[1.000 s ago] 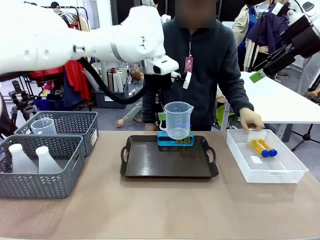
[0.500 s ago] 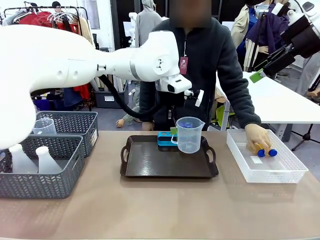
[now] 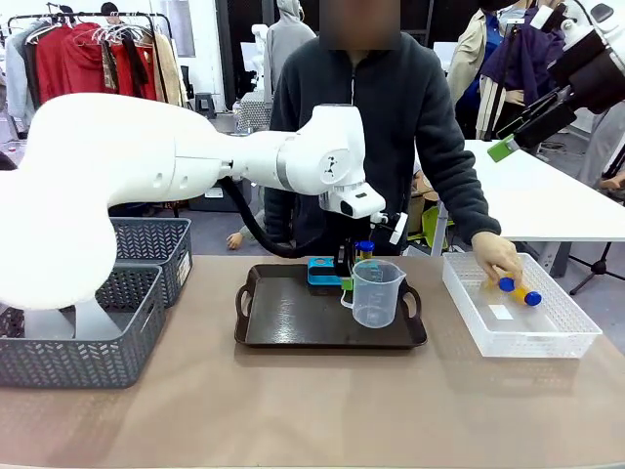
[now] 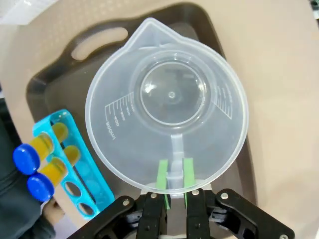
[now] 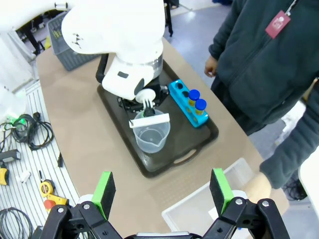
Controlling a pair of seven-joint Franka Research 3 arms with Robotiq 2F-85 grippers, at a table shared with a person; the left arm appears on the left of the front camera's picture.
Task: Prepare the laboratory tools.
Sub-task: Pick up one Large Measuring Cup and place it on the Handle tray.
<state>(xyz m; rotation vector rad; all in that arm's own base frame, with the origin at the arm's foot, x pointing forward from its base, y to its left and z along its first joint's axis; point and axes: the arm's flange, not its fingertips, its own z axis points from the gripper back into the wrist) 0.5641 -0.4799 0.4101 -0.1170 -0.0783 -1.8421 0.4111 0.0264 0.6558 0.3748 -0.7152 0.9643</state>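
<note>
My left gripper is shut on the handle of the clear measuring cup, holding it upright low over the right part of the dark tray; whether its base touches the tray is unclear. From the front the cup stands right of the blue rack. Two amber tubes with blue caps stand in the rack. A person's hand rests on more blue-capped tubes in the white bin. White flasks sit in the near grey basket. My right gripper hangs open high above.
Two grey baskets stand at the left, partly behind my left arm. The right wrist view shows the tray, the rack and the bin from above. Bare table lies in front of the tray.
My left arm has carried the cup from above the rack rightward and down to the tray's right part. The person's hand has settled on the tubes in the bin.
</note>
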